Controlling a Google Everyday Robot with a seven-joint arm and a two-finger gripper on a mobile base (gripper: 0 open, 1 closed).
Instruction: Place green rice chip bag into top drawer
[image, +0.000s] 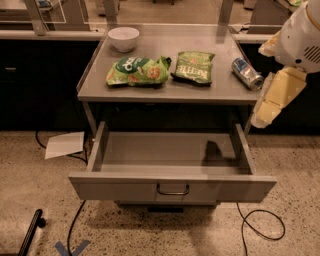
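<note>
I see the green rice chip bag (137, 71) lying flat on the tabletop (165, 92), left of centre, with its dark green circle facing up. Below it the top drawer (120, 191) is pulled out: grey, shallow, bar handle centred. The gripper (265, 112) hangs off to the right, apart from both.

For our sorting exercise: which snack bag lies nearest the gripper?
The olive-green flat bag, right of the light-green crinkly bag; the gripper hangs right of both.

Rice chip bag (136, 71) on table (200, 92) behind drawer (120, 190); gripper (264, 114) seemingly at right.
</note>
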